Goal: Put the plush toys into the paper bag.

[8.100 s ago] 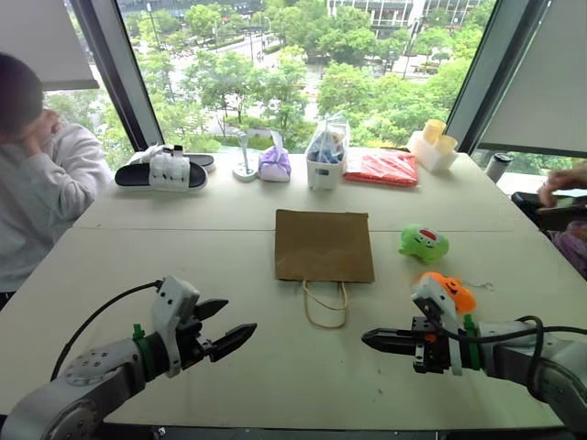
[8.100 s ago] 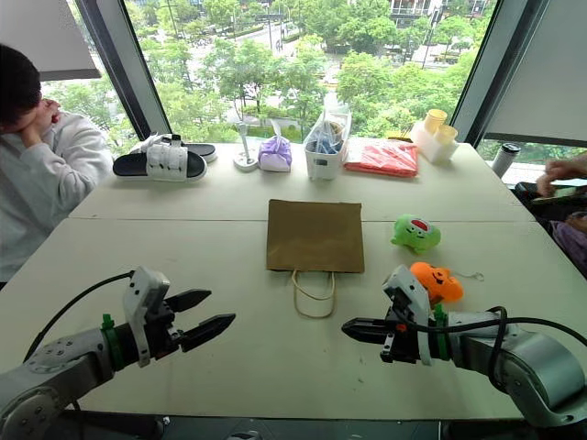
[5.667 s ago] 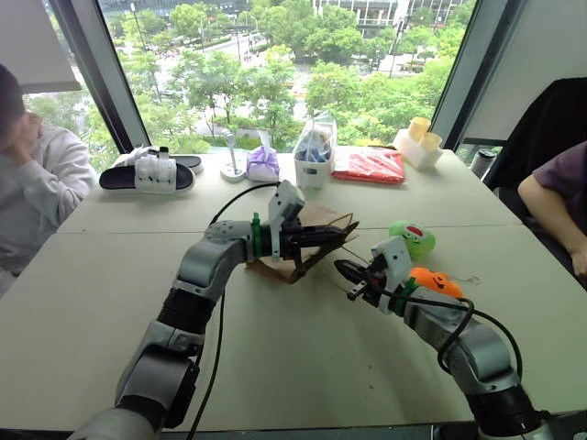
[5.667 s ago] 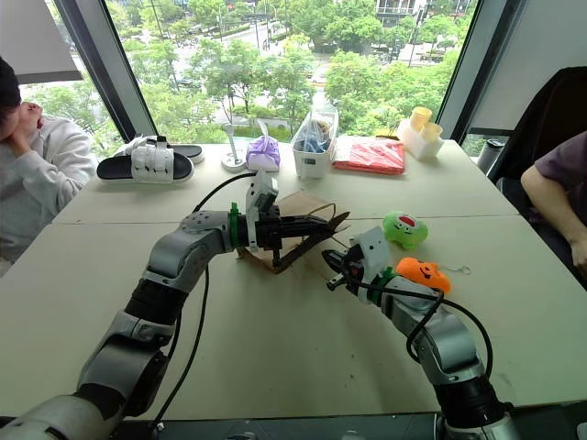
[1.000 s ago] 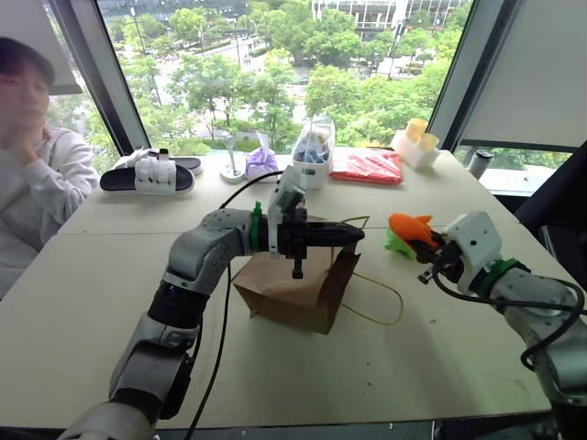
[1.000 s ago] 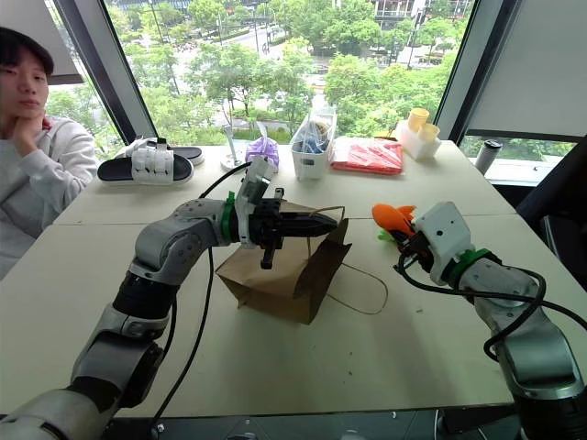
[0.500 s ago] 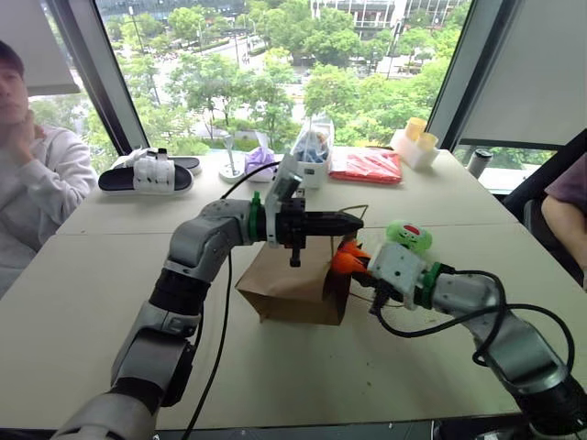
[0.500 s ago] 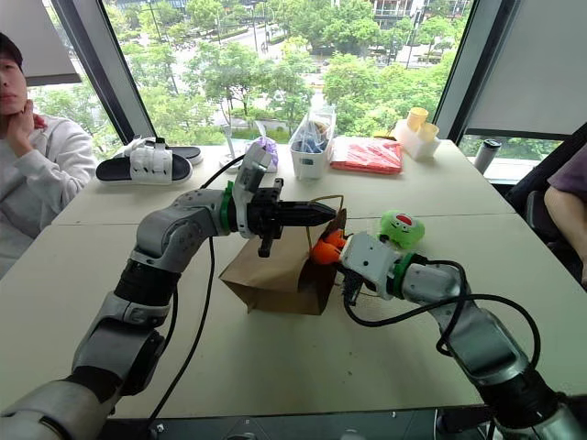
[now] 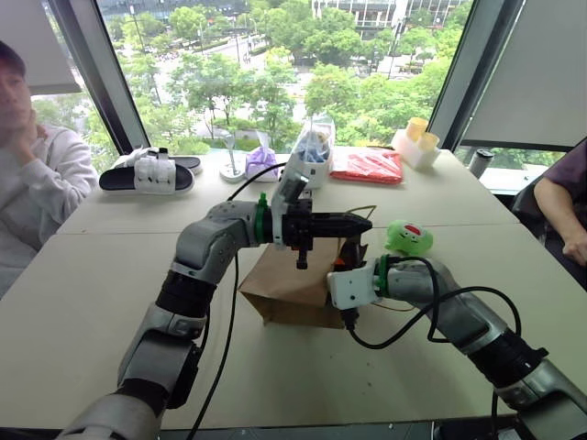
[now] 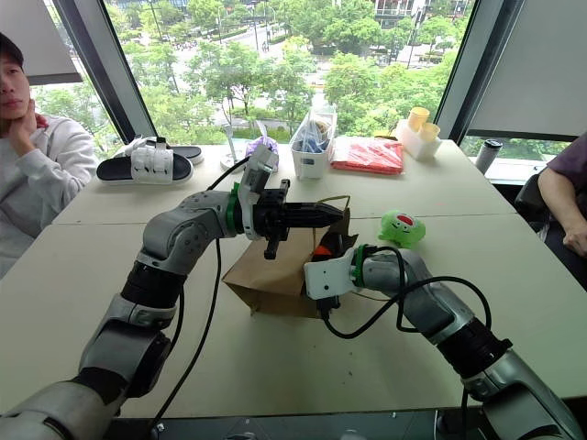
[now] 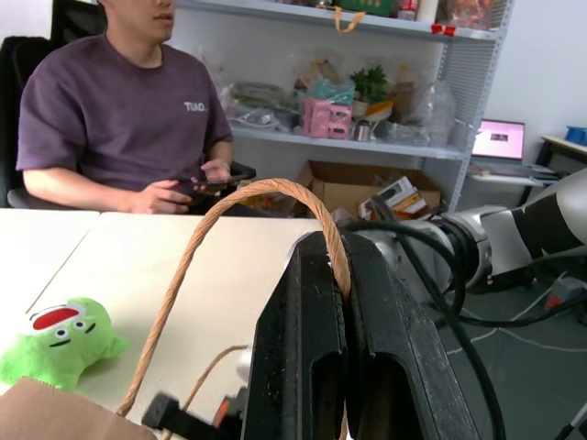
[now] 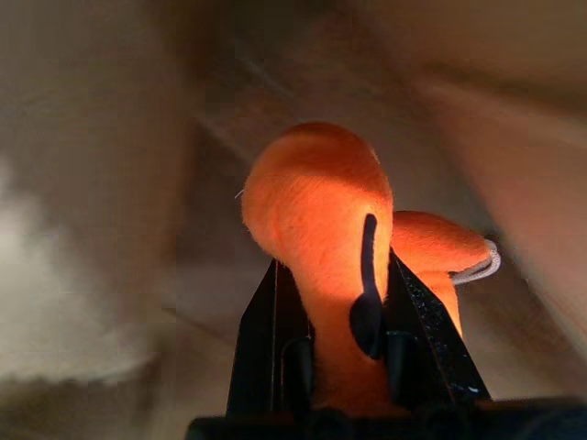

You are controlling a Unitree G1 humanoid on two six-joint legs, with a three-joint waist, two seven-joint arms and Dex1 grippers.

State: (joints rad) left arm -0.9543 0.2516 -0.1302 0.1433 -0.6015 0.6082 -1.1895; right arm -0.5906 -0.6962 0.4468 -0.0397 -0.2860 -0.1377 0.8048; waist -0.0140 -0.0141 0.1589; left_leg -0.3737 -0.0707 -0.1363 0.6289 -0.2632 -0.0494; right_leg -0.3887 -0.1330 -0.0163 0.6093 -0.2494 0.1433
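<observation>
With left gripper [image 11: 341,302] clamped on bag handle [image 11: 229,215] and right gripper [image 12: 335,344] pinching orange toy [image 12: 321,238] inside paper bag [image 9: 293,284], risks snagging the toy on withdrawal or tipping the bag

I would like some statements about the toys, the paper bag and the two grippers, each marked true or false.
1. The left gripper is shut on a handle of the paper bag. True.
2. The green plush toy is already inside the bag. False: it lies on the table, beside the bag.
3. The orange plush toy sits between the fingers of the right gripper. True.
4. The paper bag lies flat on the table. False: it is lifted at one handle, with its mouth open toward the right gripper.
5. The right gripper is far from the bag, near the red packet. False: it is at the mouth of the bag.
</observation>
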